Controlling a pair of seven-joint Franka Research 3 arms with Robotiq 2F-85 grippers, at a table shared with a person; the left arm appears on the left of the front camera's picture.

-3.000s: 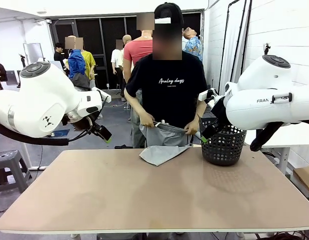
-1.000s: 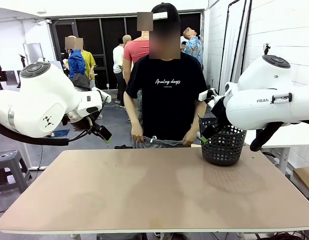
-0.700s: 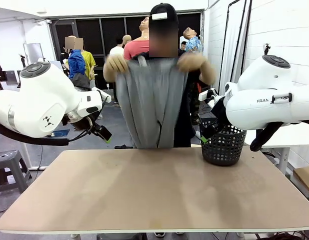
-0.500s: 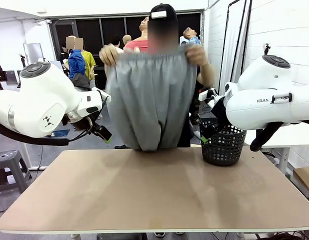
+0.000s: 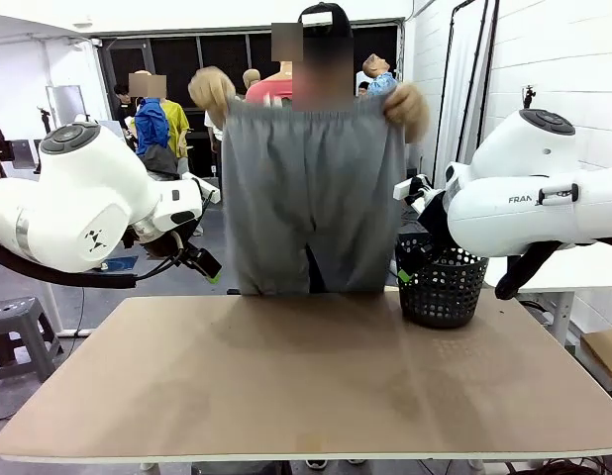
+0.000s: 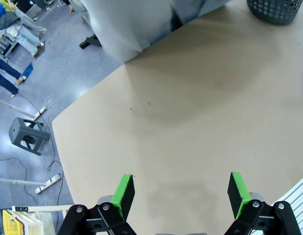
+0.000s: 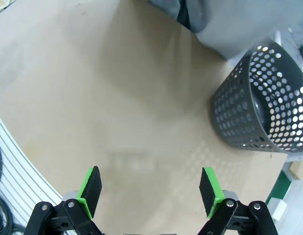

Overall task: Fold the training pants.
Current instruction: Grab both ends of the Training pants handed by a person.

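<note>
Training pants (image 5: 314, 188) held up by person (image 5: 209, 91), well beyond left gripper (image 6: 180, 193), right gripper (image 7: 150, 188), both open, empty

Front view: low, level across table (image 5: 306, 396) to far edge. Wrist views: high, tilted down onto it. Shared by all: table, basket (image 5: 443, 292), training pants (image 5: 311, 198) hem.

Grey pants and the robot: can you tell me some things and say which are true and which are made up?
1. The person's hands hold the training pants up by the waistband. True.
2. The training pants lie folded on the table. False: they hang unfolded from the hands.
3. A black basket stands on the table, on the robot's right. True.
4. The left end effector grips the pants. False: it is open above bare table.
5. The right end effector is shut. False: it is open.
</note>
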